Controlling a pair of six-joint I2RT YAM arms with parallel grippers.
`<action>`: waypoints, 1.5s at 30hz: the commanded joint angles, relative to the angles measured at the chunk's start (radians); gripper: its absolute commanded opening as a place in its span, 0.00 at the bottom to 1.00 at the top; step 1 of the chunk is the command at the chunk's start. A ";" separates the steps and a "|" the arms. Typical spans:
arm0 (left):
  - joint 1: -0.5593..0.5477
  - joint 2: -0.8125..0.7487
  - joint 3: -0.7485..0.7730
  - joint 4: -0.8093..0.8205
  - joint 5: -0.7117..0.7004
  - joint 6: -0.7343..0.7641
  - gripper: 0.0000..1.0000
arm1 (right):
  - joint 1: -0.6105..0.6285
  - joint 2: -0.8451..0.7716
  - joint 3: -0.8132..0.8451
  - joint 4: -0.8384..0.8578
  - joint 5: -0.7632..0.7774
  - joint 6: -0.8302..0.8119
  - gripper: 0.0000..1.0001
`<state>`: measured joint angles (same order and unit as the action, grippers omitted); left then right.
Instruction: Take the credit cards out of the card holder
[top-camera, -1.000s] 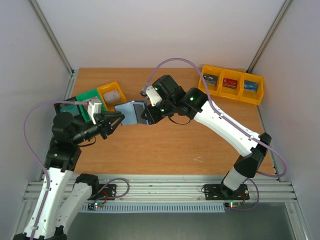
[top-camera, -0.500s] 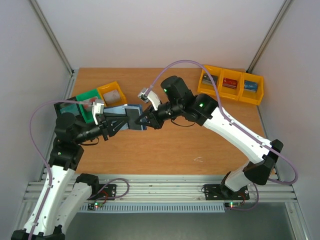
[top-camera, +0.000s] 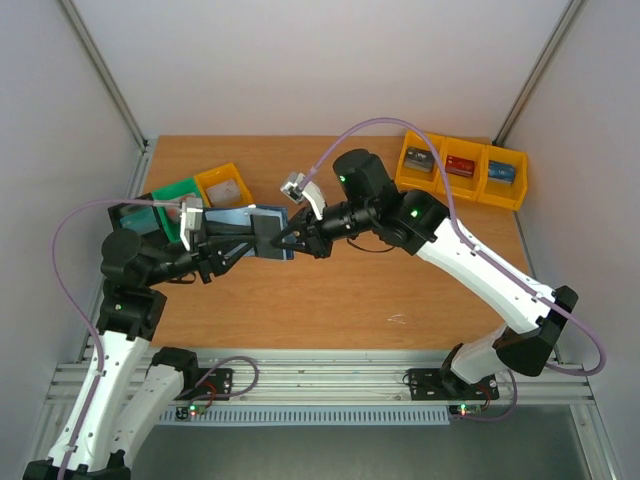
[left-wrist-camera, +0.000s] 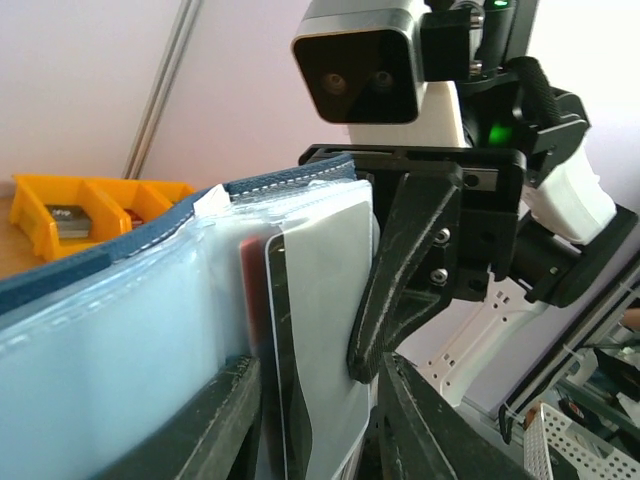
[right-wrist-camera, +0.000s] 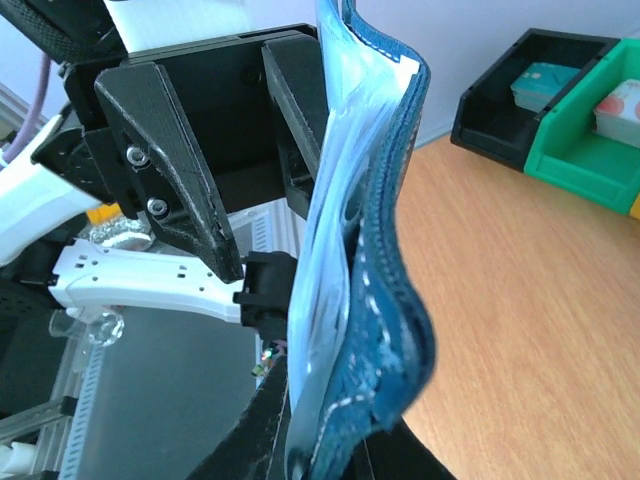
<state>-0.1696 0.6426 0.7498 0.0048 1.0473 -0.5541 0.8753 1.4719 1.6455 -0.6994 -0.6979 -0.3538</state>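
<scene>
**A:** So where is the card holder (top-camera: 262, 232) right now?

**B:** Up between the 2 arms, over the left half of the table (top-camera: 380, 300). It stands on edge, with the pale pocketed lining turned toward the left arm and the navy outside bulging a little.

**A:** Who has hold of it?

**B:** The right gripper (top-camera: 287, 240). Its jaws are clamped tight on one end of the holder (its own wrist camera shows the navy fold pinched between them).

**A:** And the left gripper (top-camera: 240, 245)?

**B:** It reaches in from the opposite end. Its jaws stand apart, 1 on each side of the card edges. Whether they actually press on a card, I cannot tell — the cards fill most of the gap, seen at a slant.

**A:** Which cards show?

**B:** 3, in the left wrist view. A red card (left-wrist-camera: 254, 290) shows only as a sliver against the clear pocket. A black card (left-wrist-camera: 277, 330) sits edge-on just beside it. A pale card (left-wrist-camera: 330, 300) lies on the outside, nearest 1 black finger of the right gripper. All 3 lie against the lining — how far they are out of the pockets I can't make out.

**A:** What else is on the table?

**B:** At the far left, near the left arm, are a black bin (top-camera: 130, 215), a green bin (top-camera: 172, 195) and a yellow bin (top-camera: 222, 185). At the far right corner, well apart from the arms, are 3 yellow bins (top-camera: 460, 168) in a row, each with a small thing inside.
</scene>
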 joint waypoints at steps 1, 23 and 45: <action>-0.002 0.006 0.007 0.100 0.088 -0.016 0.34 | 0.021 -0.045 0.001 0.116 -0.131 -0.019 0.01; -0.022 0.004 0.037 0.003 0.125 0.099 0.00 | 0.020 -0.031 0.015 0.185 -0.118 -0.003 0.01; 0.001 -0.010 0.028 0.062 0.119 0.044 0.00 | -0.025 -0.085 -0.052 0.147 -0.142 -0.012 0.01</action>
<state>-0.1738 0.6395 0.7704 0.0345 1.1687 -0.5125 0.8452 1.3788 1.5715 -0.5903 -0.7872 -0.3786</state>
